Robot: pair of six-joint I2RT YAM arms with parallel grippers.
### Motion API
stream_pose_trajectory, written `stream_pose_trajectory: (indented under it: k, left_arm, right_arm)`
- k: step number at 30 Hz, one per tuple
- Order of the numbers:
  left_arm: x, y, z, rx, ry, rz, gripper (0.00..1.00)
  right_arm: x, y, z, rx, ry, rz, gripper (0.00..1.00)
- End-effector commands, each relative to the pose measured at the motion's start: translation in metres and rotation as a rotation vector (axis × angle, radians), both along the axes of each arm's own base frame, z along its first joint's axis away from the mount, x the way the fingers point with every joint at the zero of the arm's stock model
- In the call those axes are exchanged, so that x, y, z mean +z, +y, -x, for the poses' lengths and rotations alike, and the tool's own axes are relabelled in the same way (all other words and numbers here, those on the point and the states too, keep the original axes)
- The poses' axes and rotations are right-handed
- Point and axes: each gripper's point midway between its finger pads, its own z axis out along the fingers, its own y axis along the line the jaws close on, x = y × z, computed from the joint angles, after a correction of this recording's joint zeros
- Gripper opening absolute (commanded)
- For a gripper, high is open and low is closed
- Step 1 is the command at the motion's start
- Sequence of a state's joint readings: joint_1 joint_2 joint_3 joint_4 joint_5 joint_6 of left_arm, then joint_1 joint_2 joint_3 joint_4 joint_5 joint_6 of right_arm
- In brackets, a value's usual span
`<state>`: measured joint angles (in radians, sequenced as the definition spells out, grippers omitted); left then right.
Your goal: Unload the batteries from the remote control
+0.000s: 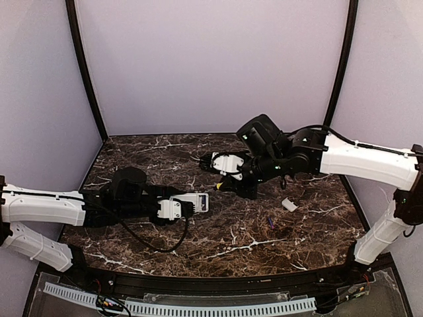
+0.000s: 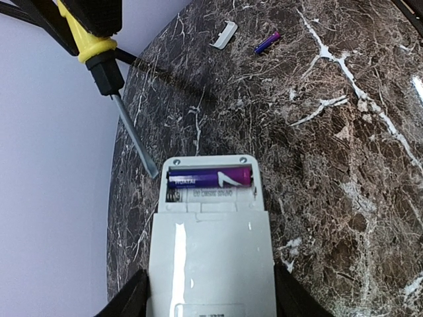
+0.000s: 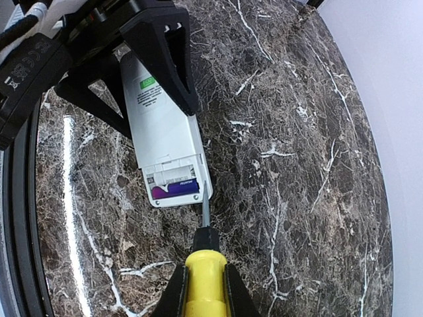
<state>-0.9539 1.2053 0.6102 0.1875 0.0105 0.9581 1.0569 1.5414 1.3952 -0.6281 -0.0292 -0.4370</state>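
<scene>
Nearest, the left pincer [image 2: 211, 297] is clamped across the sides of the slim white rectangular plastic remote control [image 2: 211, 257], holding it level, plain back upward, over the dark white-veined marble counter [image 2: 344, 198]. The remote control's long axis runs straight out from that pincer, left to right across the counter, and its open battery end points toward the right arm. At that end the compartment is uncovered. One small purple cylindrical battery [image 2: 210, 177] lies in the outermost slot, crosswise to the remote control's length, and the slot beside it is empty. Just beside the corner of that end is the steel tip of the yellow-handled screwdriver [image 3: 204, 264], whose handle the right pincer [image 3: 205, 298] grips tightly. Whether the tip touches the casing is hard to tell. Well beyond the remote control's open end, a second purple battery [image 2: 267, 42] and the small white rectangular cover piece [image 2: 225, 34] lie near each other on the counter. The job looks half done, with the last cell now being pried out. The next move calls for slipping the tip under one end of the seated battery and levering it up gently.
</scene>
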Motion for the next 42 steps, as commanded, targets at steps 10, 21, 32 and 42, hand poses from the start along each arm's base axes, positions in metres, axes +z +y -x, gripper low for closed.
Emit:
stream_pose_trajectory:
  k: [10, 21, 32, 42]
  left_arm:
    - [0.014, -0.001, 0.002, -0.008, -0.027, 0.045, 0.01]
    - [0.014, -0.001, 0.002, -0.001, -0.022, 0.048, 0.0]
    - [0.007, -0.001, 0.002, -0.002, -0.005, 0.027, 0.0]
    - [0.009, -0.001, 0.004, -0.008, -0.002, 0.036, 0.0]
  right_arm:
    - [-0.002, 0.009, -0.002, -0.002, -0.003, -0.013, 0.0]
    - [-0.001, 0.009, 0.002, 0.005, 0.006, -0.013, 0.0]
    - [0.014, 0.007, 0.001, -0.001, -0.022, -0.052, 0.0]
    - [0.01, 0.008, 0.001, -0.006, -0.014, -0.043, 0.0]
